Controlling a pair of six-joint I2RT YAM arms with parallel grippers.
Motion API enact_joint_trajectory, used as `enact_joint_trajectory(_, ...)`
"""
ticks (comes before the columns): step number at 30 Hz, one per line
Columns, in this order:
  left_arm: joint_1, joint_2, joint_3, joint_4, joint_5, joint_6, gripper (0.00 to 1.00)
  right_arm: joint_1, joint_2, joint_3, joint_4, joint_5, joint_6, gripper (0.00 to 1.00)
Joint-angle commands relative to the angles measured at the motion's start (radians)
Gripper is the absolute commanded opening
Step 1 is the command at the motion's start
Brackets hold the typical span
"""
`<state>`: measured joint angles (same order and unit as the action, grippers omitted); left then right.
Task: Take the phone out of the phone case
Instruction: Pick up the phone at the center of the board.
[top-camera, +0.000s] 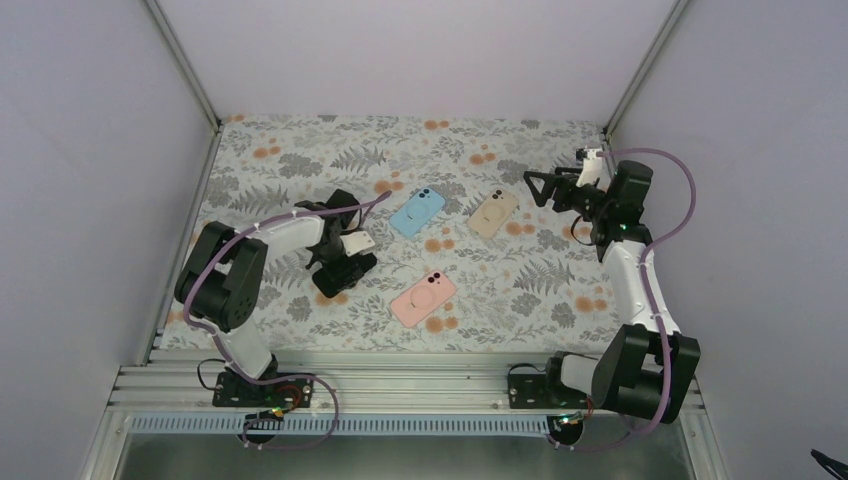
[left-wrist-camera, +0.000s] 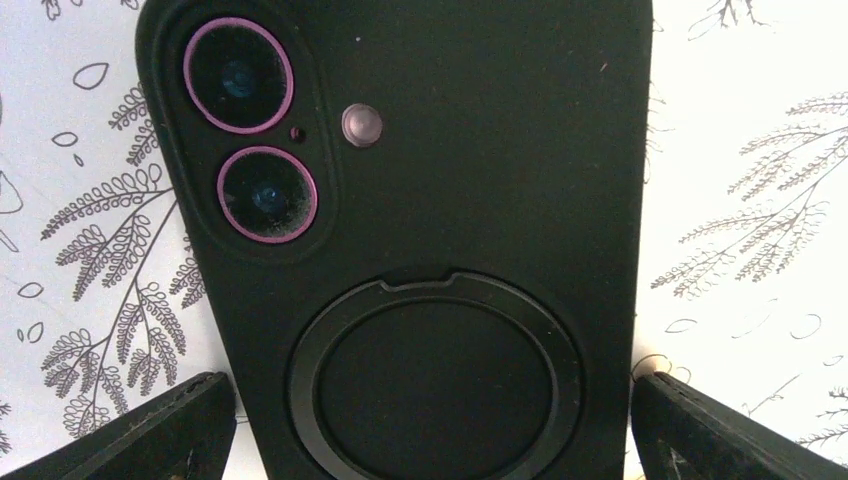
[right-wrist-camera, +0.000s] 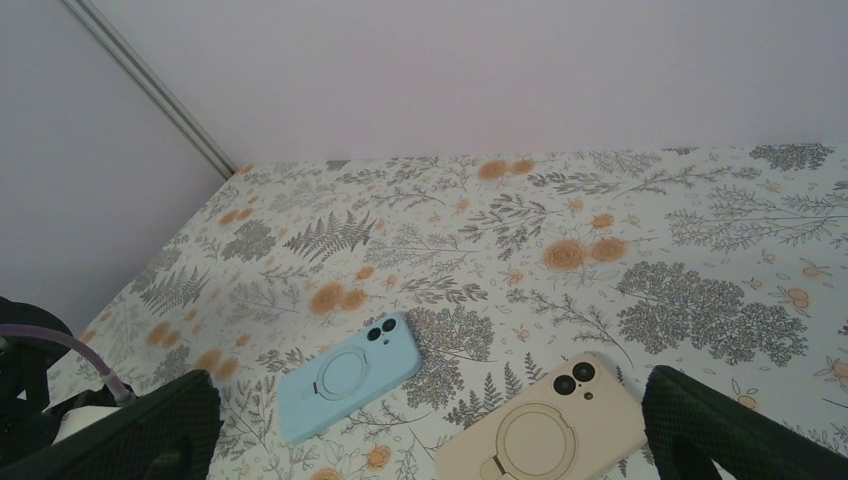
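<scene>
Jaws, left gripper: standing wide apart, straddling the middle of the black silicone phone case, with one black finger just beside each long edge; whether they are touching it is not showing clearly.
Jaws, right gripper: gaping fully, holding nothing, hovering raised over the far right of the floral-printed tablecloth.
Case: lying back-up on the cloth at the left, with the phone sitting inside, purple-rimmed lenses showing through the cutout, and the round ring stand lying flat.
</scene>
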<state>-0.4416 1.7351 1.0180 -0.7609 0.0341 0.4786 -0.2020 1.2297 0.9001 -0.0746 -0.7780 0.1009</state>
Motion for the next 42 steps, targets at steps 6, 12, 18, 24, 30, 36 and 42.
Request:
enact_joint_trajectory(6, -0.006, 0.060, -0.001, 0.000, -0.029, -0.008, 0.76, 0.010, -0.005, -0.012, 0.025, -0.028, -0.030, 0.99)
enact_joint_trajectory(12, -0.005, 0.028, 0.047, -0.018, 0.001, -0.005, 0.59, 0.014, 0.002, 0.000, 0.025, -0.044, -0.052, 0.99)
enact_joint_trajectory(18, -0.005, -0.045, 0.099, -0.042, 0.116, -0.009, 0.50, 0.035, 0.012, 0.010, 0.017, -0.066, -0.101, 0.99)
enact_joint_trajectory(24, -0.005, -0.097, 0.174, -0.082, 0.233, -0.011, 0.42, 0.084, 0.050, 0.058, -0.050, -0.065, -0.238, 0.99)
enact_joint_trajectory(30, -0.005, -0.145, 0.272, -0.140, 0.429, 0.012, 0.41, 0.127, 0.059, 0.125, -0.187, -0.154, -0.491, 0.99)
enact_joint_trajectory(36, -0.007, -0.209, 0.342, -0.205, 0.709, 0.076, 0.41, 0.182, 0.001, 0.166, -0.379, -0.229, -0.904, 0.99)
enact_joint_trajectory(42, -0.021, -0.254, 0.363, -0.265, 0.906, 0.142, 0.40, 0.273, -0.054, 0.207, -0.590, -0.210, -1.276, 0.99)
